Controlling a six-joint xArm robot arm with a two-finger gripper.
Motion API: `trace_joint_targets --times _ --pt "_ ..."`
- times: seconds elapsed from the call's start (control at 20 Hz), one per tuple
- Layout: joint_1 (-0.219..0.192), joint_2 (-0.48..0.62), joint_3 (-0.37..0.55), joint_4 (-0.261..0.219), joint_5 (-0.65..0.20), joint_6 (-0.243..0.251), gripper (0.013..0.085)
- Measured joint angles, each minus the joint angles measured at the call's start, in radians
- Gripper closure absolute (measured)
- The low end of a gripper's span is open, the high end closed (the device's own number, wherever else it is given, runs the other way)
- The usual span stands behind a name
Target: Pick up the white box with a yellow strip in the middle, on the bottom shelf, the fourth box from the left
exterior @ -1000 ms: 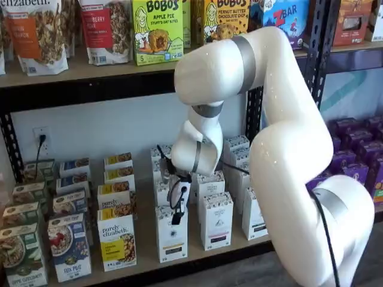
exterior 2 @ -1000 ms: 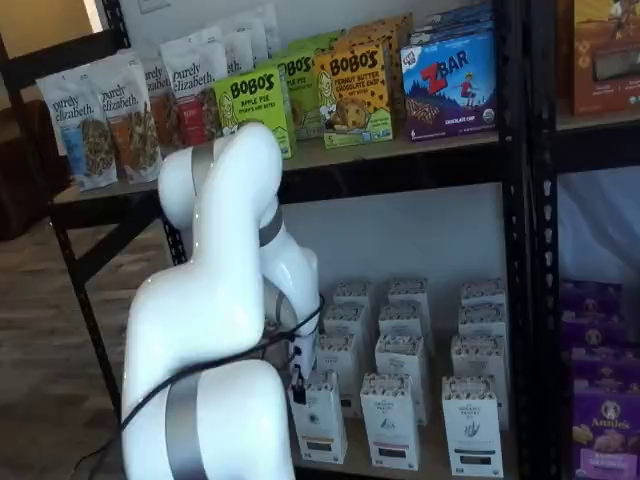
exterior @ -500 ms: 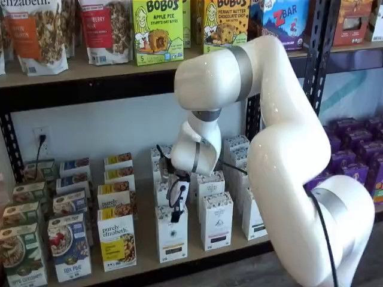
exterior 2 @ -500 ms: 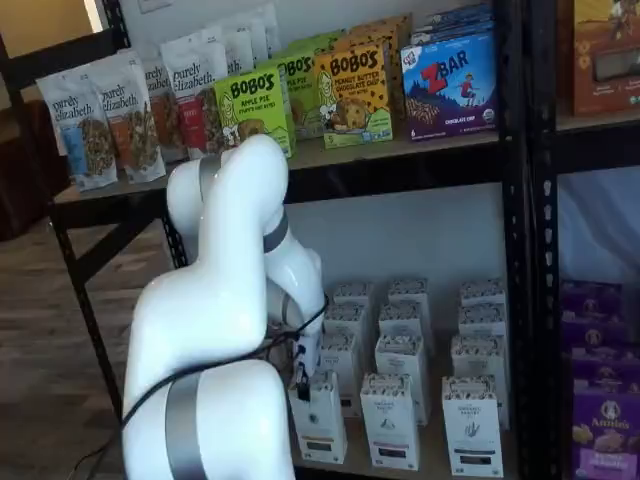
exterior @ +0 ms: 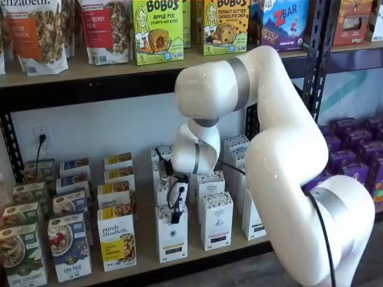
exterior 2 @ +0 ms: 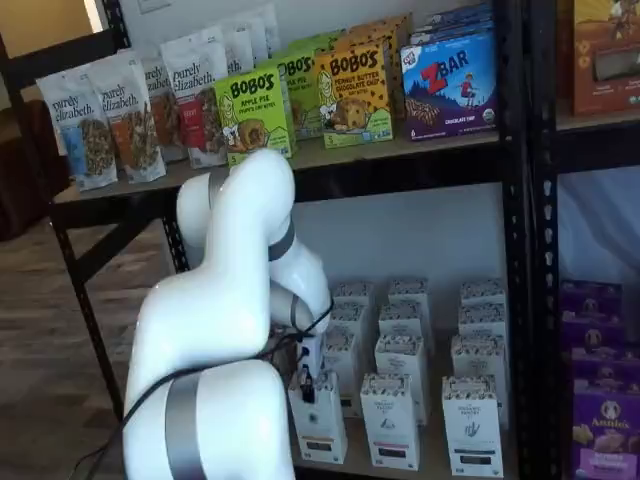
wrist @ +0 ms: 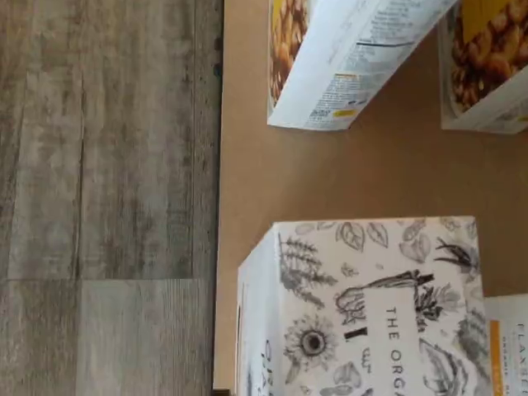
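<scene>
The white box [exterior: 172, 238] with a pale yellow strip stands at the front of the bottom shelf [exterior: 145, 239]. It also shows in a shelf view [exterior 2: 320, 425]. Its speckled patterned top [wrist: 371, 305] fills part of the wrist view, close to the shelf's front edge. My gripper [exterior: 176, 209] hangs just above the box's top, with a cable beside its black fingers. It shows at the box's top in a shelf view [exterior 2: 306, 385]. No gap between the fingers shows, and nothing is held between them.
A "purely elizabeth" box [exterior: 117, 245] stands left of the white box, and a similar white carton with a dark strip [exterior: 216, 220] stands to its right. More white cartons [exterior 2: 390, 420] stand in rows behind. Bags and Bobo's boxes [exterior: 157, 30] fill the upper board. Wooden floor [wrist: 107, 198] lies below.
The arm has shifted toward the shelf and its elbow has dropped. The gripper has moved slightly down and inward over the white box's top. The box has not moved.
</scene>
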Motion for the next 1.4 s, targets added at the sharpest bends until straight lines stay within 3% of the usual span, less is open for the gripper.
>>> trace_joint_targets --times 0.65,1.05,1.4 --pt "-0.005 0.062 -0.071 -0.195 0.05 0.174 0.013" --pt "-0.007 0.073 -0.071 -0.254 0.039 0.223 0.013" --pt "-0.014 0.076 -0.069 -0.251 0.028 0.212 0.013"
